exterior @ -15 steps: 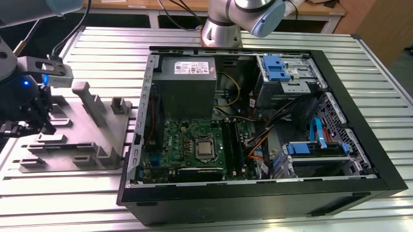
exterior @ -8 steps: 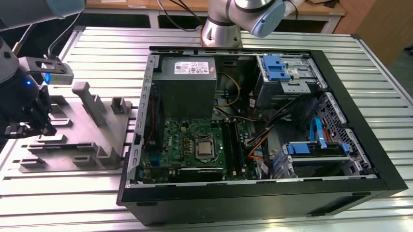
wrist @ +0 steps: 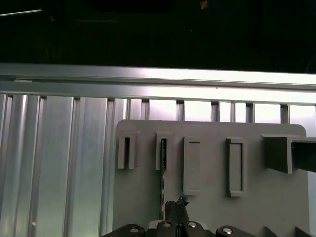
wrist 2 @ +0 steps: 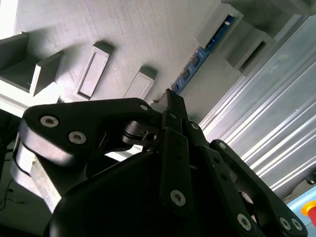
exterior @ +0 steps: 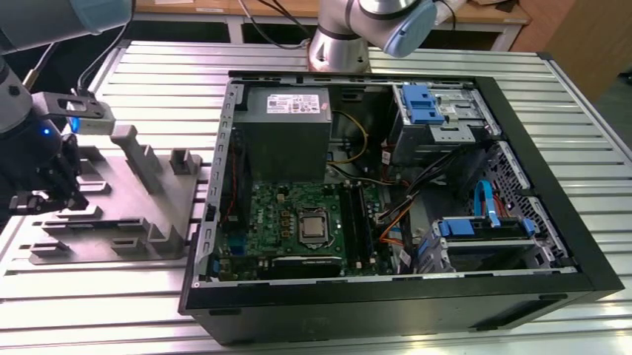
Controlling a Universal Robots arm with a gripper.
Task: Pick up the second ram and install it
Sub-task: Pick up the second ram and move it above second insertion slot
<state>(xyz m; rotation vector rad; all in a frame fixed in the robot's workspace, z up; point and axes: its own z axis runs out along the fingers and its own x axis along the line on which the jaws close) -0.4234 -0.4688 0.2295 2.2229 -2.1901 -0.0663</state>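
Note:
The second ram point(wrist 2: 198, 60) is a thin blue-green stick standing on edge in the slotted holders of a grey fixture point(exterior: 129, 214). It shows edge-on as a dark line point(wrist: 162, 173) in the first wrist view. My gripper point(exterior: 44, 194) hangs low over the fixture at the exterior view's left. In both wrist views its black fingers point(wrist 2: 173, 143) are pressed together, and the tips point(wrist: 176, 203) meet at the ram's near end. The ram still rests in the fixture. The long black slots point(exterior: 353, 222) lie beside the processor on the green motherboard point(exterior: 286, 222).
The open black computer case point(exterior: 395, 296) fills the middle of the ribbed metal table point(exterior: 99, 310). Inside it are a grey power-supply box point(exterior: 286, 118), blue drive brackets point(exterior: 419, 103) and loose cables. Raised grey posts point(exterior: 133, 148) stand on the fixture. The arm's base point(exterior: 341, 44) is behind the case.

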